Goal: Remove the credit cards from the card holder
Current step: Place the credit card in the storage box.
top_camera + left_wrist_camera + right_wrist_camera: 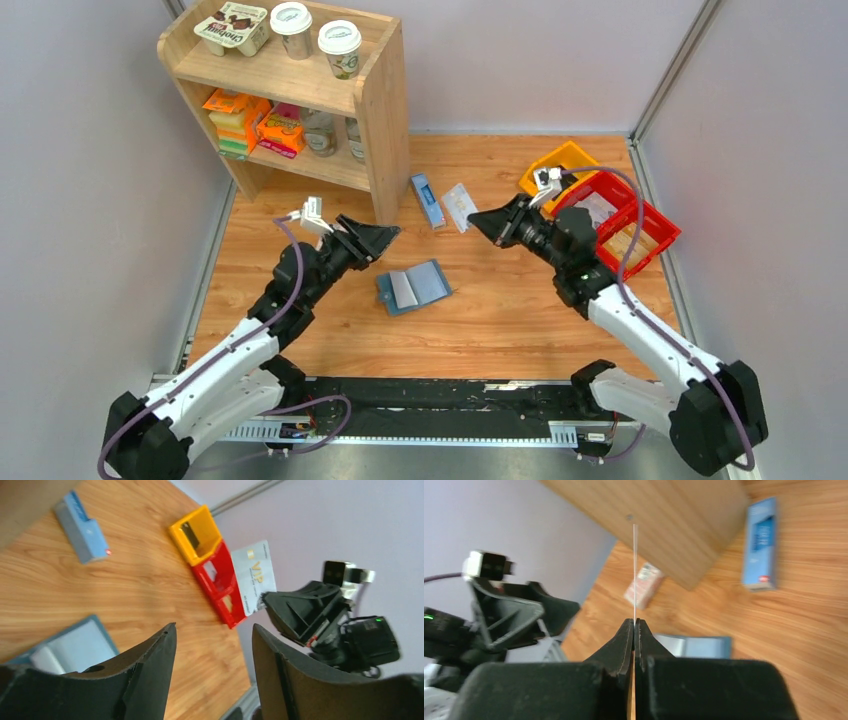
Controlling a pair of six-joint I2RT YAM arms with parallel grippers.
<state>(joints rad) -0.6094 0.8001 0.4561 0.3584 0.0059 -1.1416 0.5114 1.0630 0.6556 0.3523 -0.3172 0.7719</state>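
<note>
Left wrist: one card (255, 577) between closed right jaws (left jaws apart, empty).

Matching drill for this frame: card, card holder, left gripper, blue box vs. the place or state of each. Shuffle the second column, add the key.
Column A
1. card
2. card holder
3. left gripper
4. blue box

Column B
a. jaws apart, holds nothing
b. unfolded on the table
c. clamped in the right gripper
d. flat by the shelf foot

Pairs: 1-c, 2-b, 3-a, 4-d
</note>
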